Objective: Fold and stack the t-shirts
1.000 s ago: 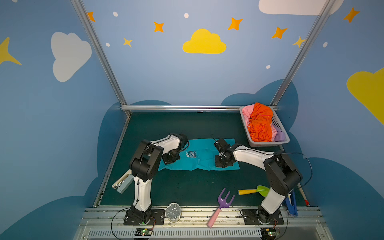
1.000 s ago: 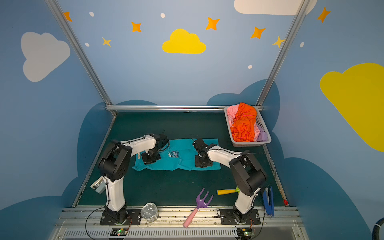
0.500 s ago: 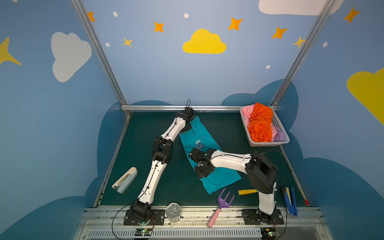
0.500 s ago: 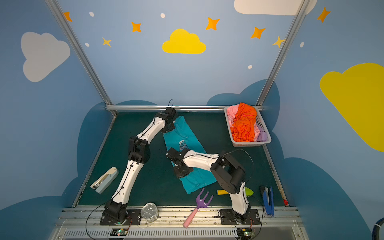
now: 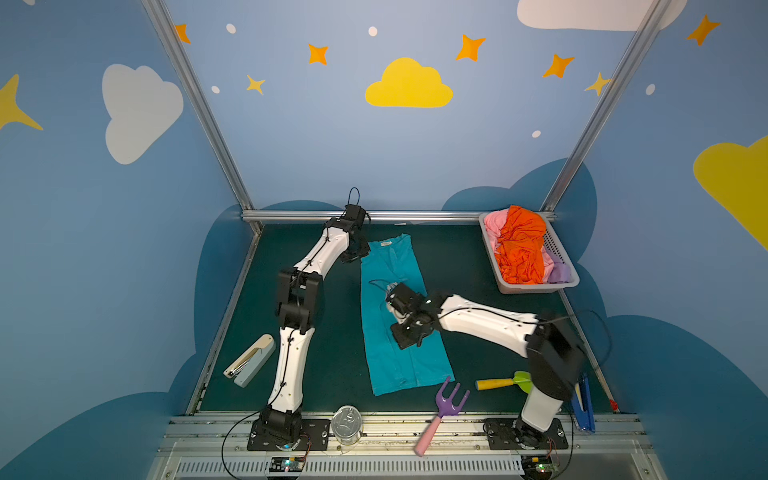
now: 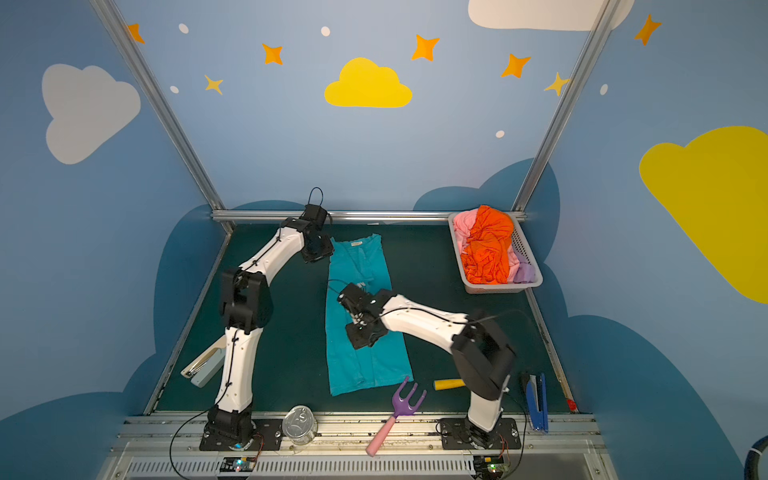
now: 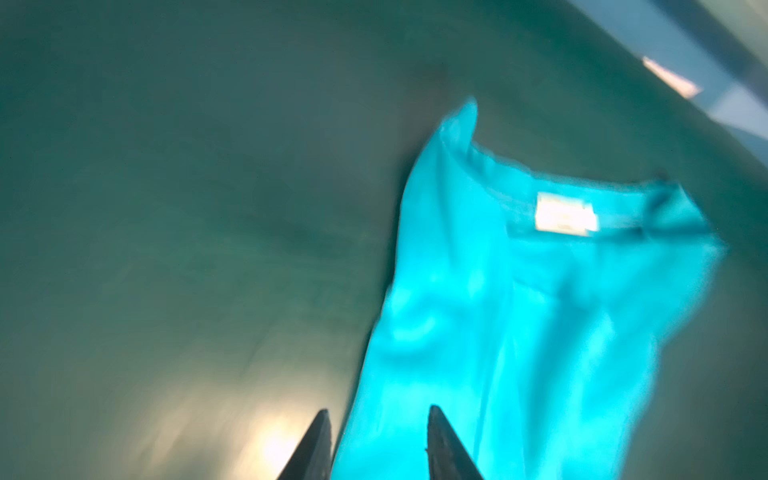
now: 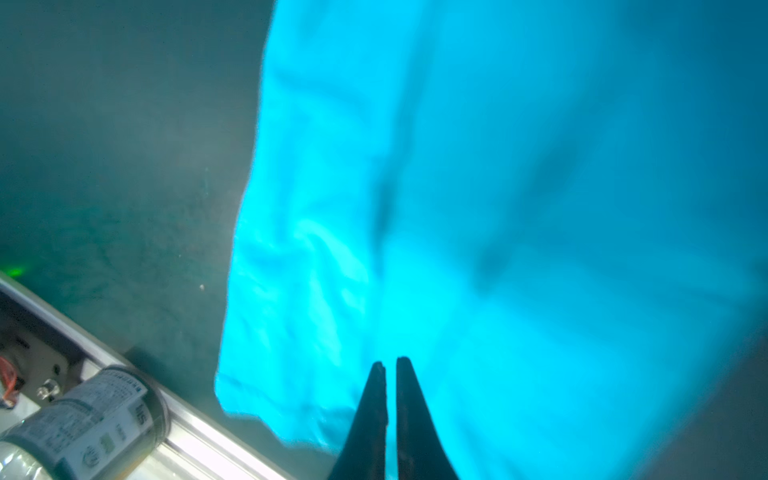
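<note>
In both top views, the teal t-shirt (image 5: 399, 361) is lying on the green table (image 5: 478, 266) as a long narrow strip. Its collar is pointing toward the back wall and its hem is resting just beside the tines of a purple rake (image 5: 446, 399). The left gripper (image 5: 355, 255) is hovering at the collar's corner, while the right gripper (image 5: 403, 340) is hanging over the middle of the strip. The orange t-shirt (image 5: 519, 249), pink t-shirt (image 5: 494, 220) and lilac t-shirt (image 5: 559, 270) are sitting crumpled in the white basket (image 5: 540, 287), well apart at the back.

In the left wrist view, which is blurred, the left gripper (image 7: 376, 419) is holding its fingers apart with nothing clasped. The shirt's edge is lying beneath them, and the neck label (image 7: 565, 218) is showing at the collar.

In the right wrist view, the right gripper (image 8: 390, 365) is keeping its fingers only a sliver apart, with no cloth seen caught between them. The shirt (image 8: 498, 208) is spreading out below, and a can (image 8: 83, 424) is standing at the rail.

The crosswise fold looks to be the step in hand. Doing it well likely means each gripper pinching one corner of the same end through every layer. The two would then be lifting together, low and level, and laying edge on edge squarely, steering the hem clear of the rake.
</note>
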Robot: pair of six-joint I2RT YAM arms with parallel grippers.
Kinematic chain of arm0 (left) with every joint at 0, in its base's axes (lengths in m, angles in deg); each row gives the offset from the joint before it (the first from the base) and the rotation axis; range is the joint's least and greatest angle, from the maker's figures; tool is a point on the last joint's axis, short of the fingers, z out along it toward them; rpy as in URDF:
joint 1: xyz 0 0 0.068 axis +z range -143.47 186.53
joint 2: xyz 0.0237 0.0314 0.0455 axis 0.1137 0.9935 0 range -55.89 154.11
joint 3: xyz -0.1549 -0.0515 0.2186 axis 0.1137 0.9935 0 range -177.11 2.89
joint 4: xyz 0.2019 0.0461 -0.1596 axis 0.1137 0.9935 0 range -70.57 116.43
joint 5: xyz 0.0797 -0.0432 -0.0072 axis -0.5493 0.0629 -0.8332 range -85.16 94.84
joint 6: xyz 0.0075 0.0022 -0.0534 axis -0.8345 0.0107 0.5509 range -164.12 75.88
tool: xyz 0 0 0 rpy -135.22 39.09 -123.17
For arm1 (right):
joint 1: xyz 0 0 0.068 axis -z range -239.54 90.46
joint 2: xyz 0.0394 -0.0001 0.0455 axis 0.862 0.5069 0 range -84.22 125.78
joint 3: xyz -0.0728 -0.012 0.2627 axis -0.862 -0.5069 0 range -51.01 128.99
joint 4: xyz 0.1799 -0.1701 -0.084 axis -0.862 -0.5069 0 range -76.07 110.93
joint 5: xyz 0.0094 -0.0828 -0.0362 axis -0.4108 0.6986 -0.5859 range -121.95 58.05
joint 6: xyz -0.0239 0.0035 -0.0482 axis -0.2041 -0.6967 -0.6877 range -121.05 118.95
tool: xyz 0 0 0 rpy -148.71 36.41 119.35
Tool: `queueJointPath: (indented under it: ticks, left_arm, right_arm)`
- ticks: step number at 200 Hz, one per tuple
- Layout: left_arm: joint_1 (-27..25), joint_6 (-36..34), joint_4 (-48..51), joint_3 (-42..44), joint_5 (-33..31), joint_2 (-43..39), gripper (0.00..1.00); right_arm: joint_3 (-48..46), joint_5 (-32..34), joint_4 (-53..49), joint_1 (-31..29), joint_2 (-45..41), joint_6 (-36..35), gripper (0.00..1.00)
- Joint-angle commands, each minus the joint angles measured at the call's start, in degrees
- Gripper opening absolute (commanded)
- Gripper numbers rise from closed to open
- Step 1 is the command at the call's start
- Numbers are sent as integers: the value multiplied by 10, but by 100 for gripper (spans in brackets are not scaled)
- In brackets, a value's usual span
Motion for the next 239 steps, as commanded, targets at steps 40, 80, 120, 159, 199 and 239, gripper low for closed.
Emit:
queueJointPath:
  ticks: [40, 80, 120, 159, 199, 239]
  left_arm:
    - [-80, 56, -128, 422, 31, -298, 41]
    - [-223, 114, -92, 562, -9, -382, 40]
    - [-358, 224, -82, 654, -12, -403, 55]
    - [-445, 321, -128, 709, -1, -392, 64]
    - [-494, 372, -159, 708, 3, -334, 64]
    - [-509, 398, -193, 714, 22, -303, 44]
  right_arm:
    - [-169, 79, -23, 125, -207, 16, 22]
    - [-209, 13, -21, 137, -199, 42, 23]
    - [-231, -29, -42, 147, -173, 47, 26]
    - [-270, -109, -10, 154, -127, 48, 41]
    - [-325, -173, 70, 153, -84, 72, 41]
    - [-357, -194, 105, 149, -85, 83, 40]
